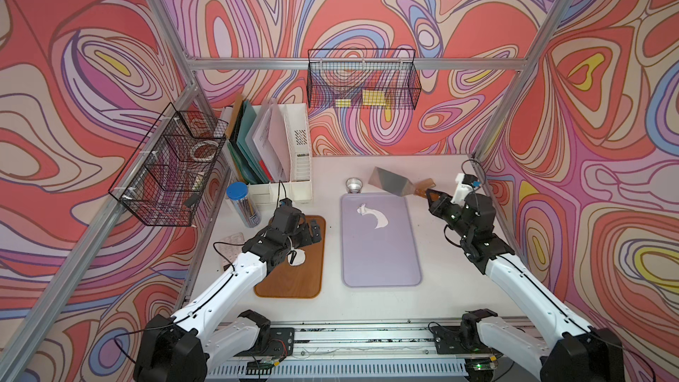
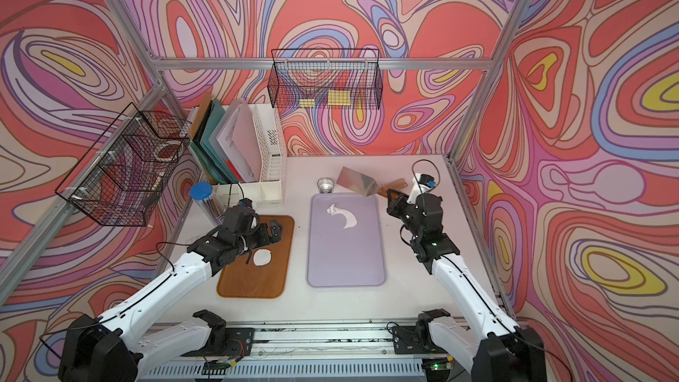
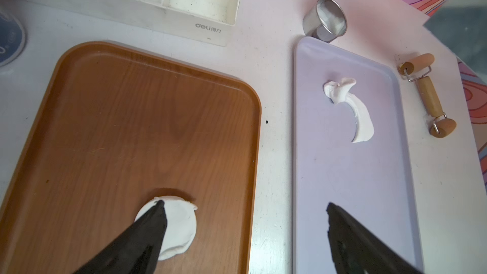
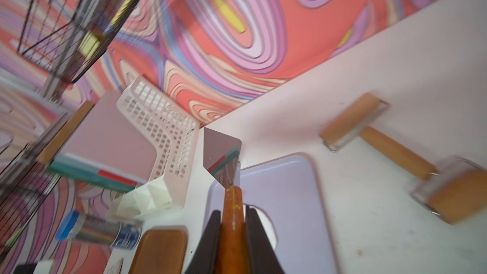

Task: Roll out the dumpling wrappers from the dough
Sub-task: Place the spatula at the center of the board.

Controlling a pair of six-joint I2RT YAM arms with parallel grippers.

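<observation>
1. Progress: one round dumpling wrapper (image 3: 181, 228) lies on the brown tray (image 3: 105, 127) beside the lilac tray (image 3: 342, 193), where ragged dough (image 3: 350, 109) sits unrolled.
2. Left gripper (image 3: 244, 204) gapes wide above the wrapper; right gripper (image 4: 233, 209) clamps the scraper (image 1: 391, 181) beyond the lilac tray.
3. Steel cup (image 3: 325, 19) and roller (image 3: 429, 96) border that tray, clear of the dough.

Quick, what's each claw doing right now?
Left claw: open, holding nothing.
Right claw: shut on the scraper, gripping its orange handle.
</observation>
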